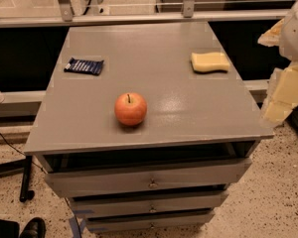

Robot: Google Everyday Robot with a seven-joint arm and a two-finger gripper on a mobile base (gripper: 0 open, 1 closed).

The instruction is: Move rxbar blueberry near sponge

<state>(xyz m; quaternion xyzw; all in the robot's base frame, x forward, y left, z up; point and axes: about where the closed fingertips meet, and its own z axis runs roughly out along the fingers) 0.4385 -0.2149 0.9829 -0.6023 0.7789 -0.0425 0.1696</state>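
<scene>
The rxbar blueberry (84,66), a flat dark navy bar, lies near the left edge of the grey cabinet top (154,43). The pale yellow sponge (209,62) lies near the right edge, far across from the bar. My gripper (279,103) shows as pale blocky parts at the right edge of the view, off the cabinet's right side and just right of and in front of the sponge. It holds nothing that I can see.
A red-orange apple (130,109) stands upright in the front middle of the top, between bar and sponge. Drawers (149,180) sit below the front edge. A glass railing (139,11) runs behind. A shoe (32,228) and a stand leg (25,182) are on the floor at left.
</scene>
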